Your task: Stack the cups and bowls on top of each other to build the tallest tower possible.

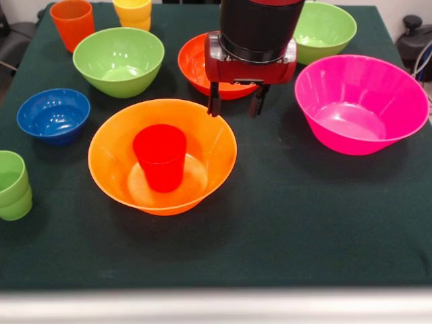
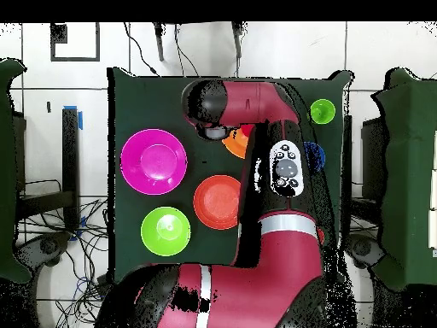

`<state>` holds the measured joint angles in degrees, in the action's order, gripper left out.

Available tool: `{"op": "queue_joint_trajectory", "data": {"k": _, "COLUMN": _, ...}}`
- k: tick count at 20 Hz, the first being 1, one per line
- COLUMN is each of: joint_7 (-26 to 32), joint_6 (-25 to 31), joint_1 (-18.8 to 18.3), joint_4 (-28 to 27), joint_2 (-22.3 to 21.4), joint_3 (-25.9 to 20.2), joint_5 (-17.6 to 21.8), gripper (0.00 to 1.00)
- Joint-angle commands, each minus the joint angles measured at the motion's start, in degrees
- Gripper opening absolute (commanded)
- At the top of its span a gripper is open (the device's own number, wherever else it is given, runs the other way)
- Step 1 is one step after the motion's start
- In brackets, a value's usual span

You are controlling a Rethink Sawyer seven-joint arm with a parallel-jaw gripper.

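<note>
A large orange bowl [image 1: 115, 158] sits mid-table with a red cup [image 1: 160, 158] standing inside it, wider end up. My gripper [image 1: 235, 106] hangs just behind the bowl's right rim, open and empty, fingers [image 1: 214, 101] pointing down. A small blue bowl [image 1: 54, 115] sits to the left. Light green cups [image 1: 12, 185], nested together, stand at the left edge. In the overhead view the arm hides most of the orange bowl [image 2: 235, 143] and blue bowl [image 2: 314, 155]; the green cups [image 2: 323, 111] show.
A pink bowl [image 1: 358, 101] sits right of the gripper and a red-orange bowl [image 1: 196, 64] behind it. Green bowls sit at back left [image 1: 118, 61] and back right [image 1: 324, 30]. An orange cup [image 1: 72, 23] and yellow cups [image 1: 133, 13] stand at the far edge.
</note>
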<state>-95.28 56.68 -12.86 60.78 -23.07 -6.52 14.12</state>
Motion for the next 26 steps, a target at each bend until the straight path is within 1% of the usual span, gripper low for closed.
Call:
{"op": "queue_joint_trajectory", "data": {"k": 1, "joint_7": 2.46, "joint_6": 4.44, "joint_1": -0.82, "joint_4": 4.76, "joint_2": 0.68, "joint_3": -0.14, "joint_5": 2.72, "gripper": 1.00}}
{"op": "queue_joint_trajectory", "data": {"k": 6, "joint_7": 5.43, "joint_6": 5.08, "joint_1": -2.53, "joint_4": 4.22, "joint_2": 0.67, "joint_3": -0.02, "joint_5": 3.50, "gripper": 1.00}}
{"op": "queue_joint_trajectory", "data": {"k": 9, "joint_7": 7.32, "joint_6": 5.71, "joint_1": -3.72, "joint_4": 4.69, "joint_2": -0.14, "joint_3": -0.05, "joint_5": 3.70, "gripper": 1.00}}
{"op": "queue_joint_trajectory", "data": {"k": 12, "joint_7": 8.91, "joint_6": 5.48, "joint_1": -4.71, "joint_4": 6.35, "joint_2": -1.54, "joint_3": 0.00, "joint_5": 3.97, "gripper": 1.00}}
{"op": "queue_joint_trajectory", "data": {"k": 17, "joint_7": 12.05, "joint_6": 6.02, "joint_1": -6.48, "joint_4": 6.82, "joint_2": -2.60, "joint_3": -0.18, "joint_5": 4.81, "gripper": 1.00}}
{"op": "queue_joint_trajectory", "data": {"k": 18, "joint_7": 12.54, "joint_6": 6.40, "joint_1": -6.71, "joint_4": 6.00, "joint_2": -2.02, "joint_3": -0.41, "joint_5": 5.08, "gripper": 1.00}}
{"op": "queue_joint_trajectory", "data": {"k": 23, "joint_7": 15.22, "joint_6": 7.10, "joint_1": -8.71, "joint_4": 6.11, "joint_2": -2.63, "joint_3": -1.24, "joint_5": 6.21, "gripper": 1.00}}
{"op": "queue_joint_trajectory", "data": {"k": 26, "joint_7": 16.65, "joint_6": 7.64, "joint_1": -9.54, "joint_4": 4.26, "joint_2": -1.31, "joint_3": -2.01, "joint_5": 7.07, "gripper": 1.00}}
